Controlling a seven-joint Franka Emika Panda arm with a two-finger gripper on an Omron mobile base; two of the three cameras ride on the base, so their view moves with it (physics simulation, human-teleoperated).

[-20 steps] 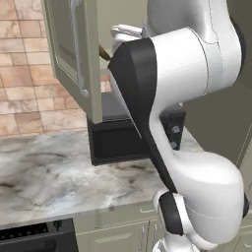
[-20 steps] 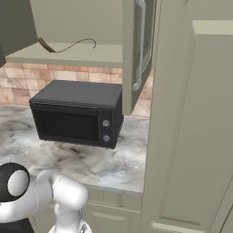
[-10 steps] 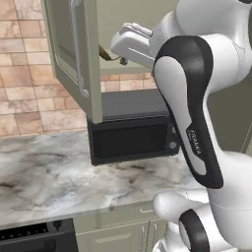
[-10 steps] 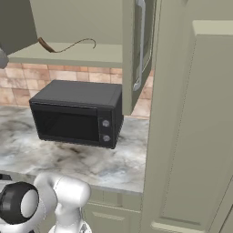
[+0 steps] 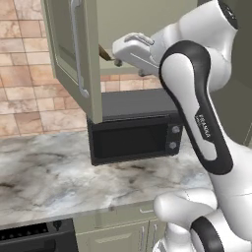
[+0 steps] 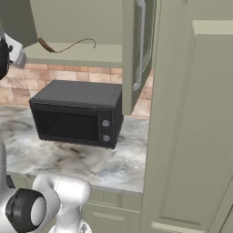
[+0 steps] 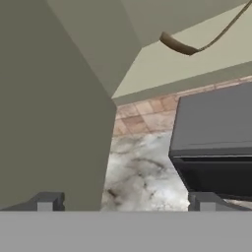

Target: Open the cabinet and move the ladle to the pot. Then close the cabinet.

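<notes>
In the left base view the gripper (image 5: 116, 60) is raised to the open sage-green cabinet (image 5: 74, 54) above the black microwave (image 5: 135, 133), with its jaws apart and nothing between them. In the right base view the brown ladle (image 6: 63, 46) lies on the bottom shelf of the cabinet; it looks light and stiff, probably wood, and its thin curved handle seems the better place to pinch, near the bowl end. In the hand view the oval bowl end is thick and dark, the shelf is matte and smooth, and the marble counter (image 7: 142, 172) below is glossy.

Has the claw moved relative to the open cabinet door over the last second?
Yes. In the left base view the claw has sunk a little and tilted, still about as far from the open door of the cabinet, nearing the ladle.
</notes>
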